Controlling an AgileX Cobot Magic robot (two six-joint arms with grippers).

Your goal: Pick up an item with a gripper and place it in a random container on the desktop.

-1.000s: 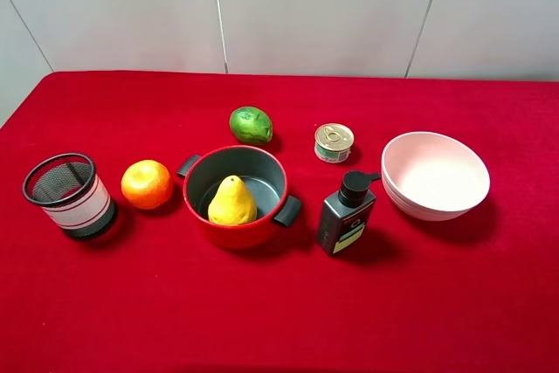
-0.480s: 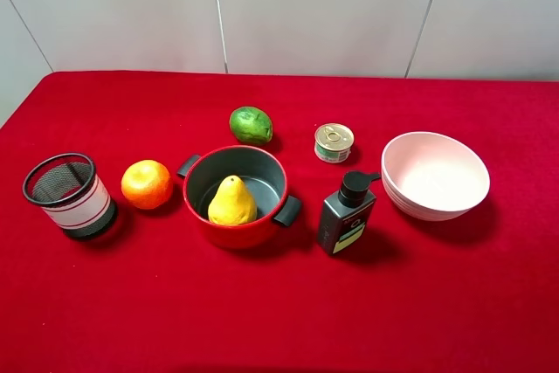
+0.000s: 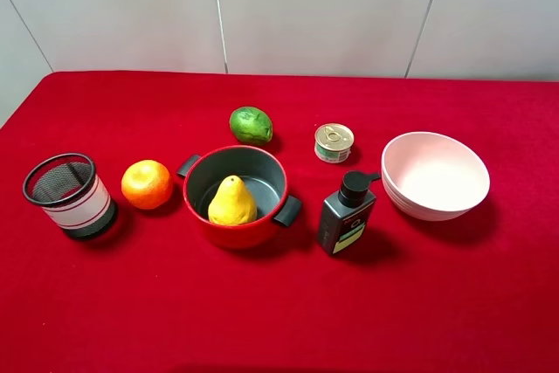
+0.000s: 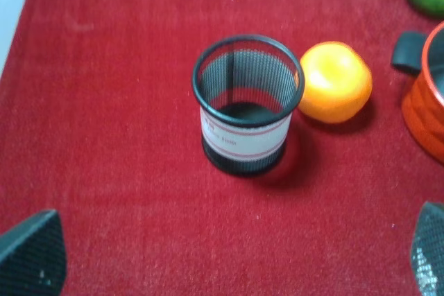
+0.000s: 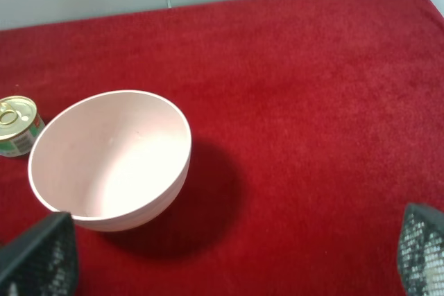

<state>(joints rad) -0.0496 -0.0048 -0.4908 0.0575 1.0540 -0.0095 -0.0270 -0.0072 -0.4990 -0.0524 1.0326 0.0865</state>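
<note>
We are finding the pear already standing inside the red pot, against its near wall, on the red desktop. We judge the placing done, so the careful move is keeping both arms high and clear of the pot handles.

Left gripper and right gripper are both hanging wide open, holding nothing (only fingertips showing).

The pear's long axis is running upright, narrow top up.

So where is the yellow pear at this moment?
In the exterior high view the pear stands upright inside the red pot, left of centre, between the orange and the dark pump bottle.
</note>
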